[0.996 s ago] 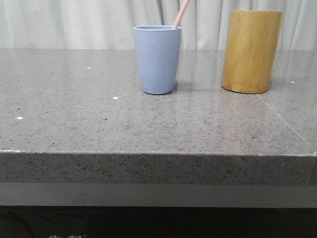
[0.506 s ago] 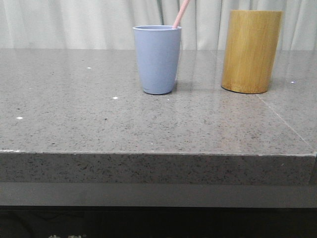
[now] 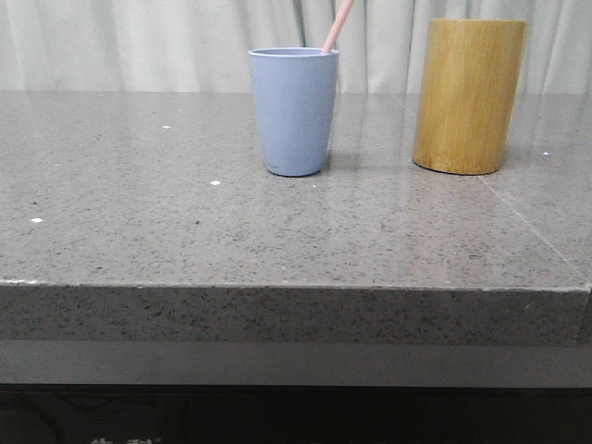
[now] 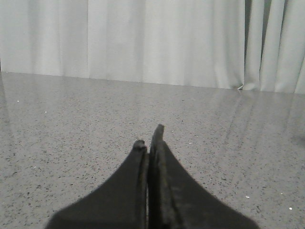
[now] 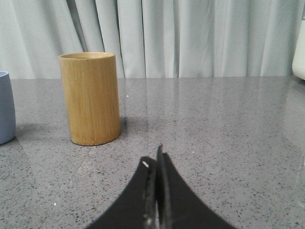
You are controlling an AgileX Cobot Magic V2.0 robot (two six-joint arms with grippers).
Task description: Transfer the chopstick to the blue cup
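Observation:
The light-blue cup point(image 3: 293, 111) stands upright on the grey stone table point(image 3: 185, 231), near the middle at the back. A thin pale pink chopstick point(image 3: 339, 25) leans out of its right rim and runs up out of the picture. The cup's edge also shows in the right wrist view point(image 5: 5, 107). My left gripper point(image 4: 149, 138) is shut and empty, low over bare table. My right gripper point(image 5: 153, 159) is shut and empty, low over the table, nearer to me than the bamboo cylinder. Neither gripper shows in the front view.
A taller yellow-brown bamboo cylinder point(image 3: 469, 96) stands upright to the right of the blue cup; it also shows in the right wrist view point(image 5: 90, 98). White curtains point(image 3: 139, 46) hang behind the table. The table's front edge point(image 3: 296, 287) runs across the front view.

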